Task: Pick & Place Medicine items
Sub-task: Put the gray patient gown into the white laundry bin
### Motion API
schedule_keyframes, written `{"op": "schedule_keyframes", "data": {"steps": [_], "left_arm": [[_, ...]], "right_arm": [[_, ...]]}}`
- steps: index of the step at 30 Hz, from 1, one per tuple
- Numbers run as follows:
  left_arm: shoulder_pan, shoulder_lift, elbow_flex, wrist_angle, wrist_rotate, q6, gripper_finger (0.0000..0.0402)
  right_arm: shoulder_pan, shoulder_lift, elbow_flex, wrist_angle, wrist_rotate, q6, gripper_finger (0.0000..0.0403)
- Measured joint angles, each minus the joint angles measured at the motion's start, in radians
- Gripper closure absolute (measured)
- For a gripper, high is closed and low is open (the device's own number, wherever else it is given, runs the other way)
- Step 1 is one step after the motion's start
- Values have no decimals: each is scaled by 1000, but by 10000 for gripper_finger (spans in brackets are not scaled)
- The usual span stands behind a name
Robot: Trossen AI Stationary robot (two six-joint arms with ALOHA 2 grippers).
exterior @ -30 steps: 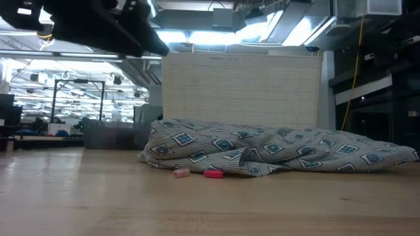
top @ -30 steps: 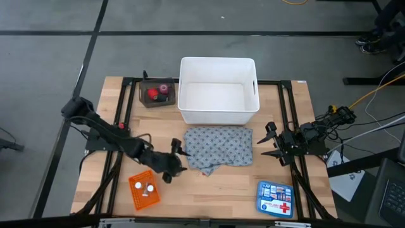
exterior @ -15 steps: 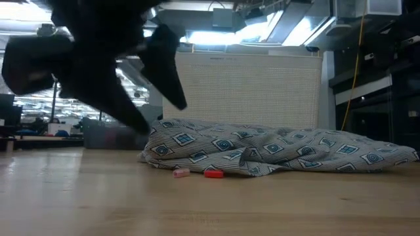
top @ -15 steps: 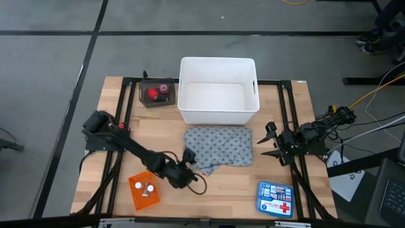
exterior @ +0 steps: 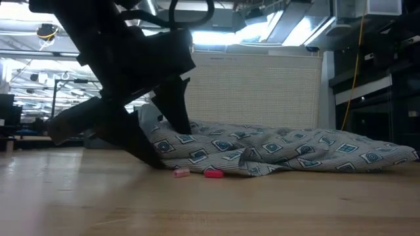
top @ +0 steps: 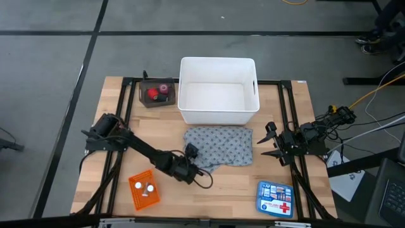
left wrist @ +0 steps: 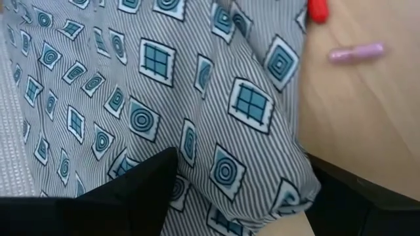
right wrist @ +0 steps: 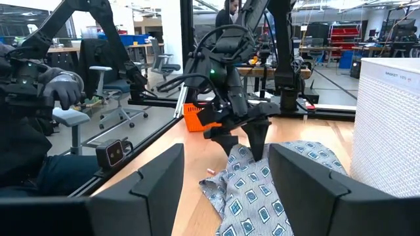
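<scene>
Cloth [top: 220, 147], grey and patterned, lies crumpled just in front of the white bin [top: 218, 90]; you see its long axis running left to right across the table [top: 286, 106]. Pink piece [exterior: 181, 173] and red piece [exterior: 212, 174] lie on the wood just beside its front-left edge, the red one lengthwise along that edge, the pink one pointing away from it. Your left gripper [top: 191, 162] stands over the cloth's left corner, fingers spread wide, one on the fabric. Your right gripper [top: 268, 143] waits at the table's right side, fingers parted, holding nothing.
</scene>
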Motion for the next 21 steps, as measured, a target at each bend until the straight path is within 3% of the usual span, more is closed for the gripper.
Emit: {"op": "schedule_keyframes", "data": {"steps": [14, 17, 21], "left_arm": [[74, 104, 0, 45, -12, -37, 114], [79, 123, 0, 52, -6, -68, 140], [79, 128, -1, 59, -16, -108, 205]], "right_arm": [[0, 0, 0, 0, 0, 0, 179], [0, 0, 0, 0, 0, 0, 179], [0, 0, 0, 0, 0, 0, 179]]}}
